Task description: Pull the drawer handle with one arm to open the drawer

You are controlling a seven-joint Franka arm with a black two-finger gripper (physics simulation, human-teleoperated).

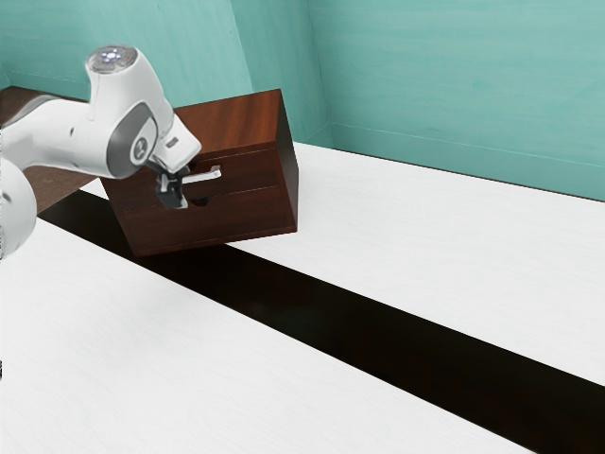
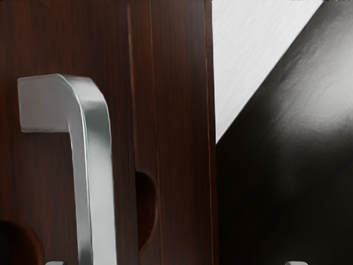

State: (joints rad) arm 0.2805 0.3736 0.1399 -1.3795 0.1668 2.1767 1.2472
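Drawer (image 1: 248, 173) sits in a brown wooden box (image 1: 232, 118) at the upper left of the frame, on a white table (image 1: 444, 236) with a black stripe (image 1: 397, 350) across it. The claw (image 1: 172, 192) is at the left end of the silver handle (image 1: 204, 175). It looks wide open, with the handle between its tips, and it is not squeezing anything.

I think a pull now would go wrong, because an open claw would just slide off the bar. The claw is also near the end of the handle, so even a good squeeze could slip off the bend. A crooked pull might make the drawer stick, or drag the whole box along the table.

The drawer front is dark, shiny wood and looks level with the box, so it seems shut. The handle is a flat grey bar with a bent corner, standing out from the wood. A round dark notch (image 2: 146, 210) sits just beside it.
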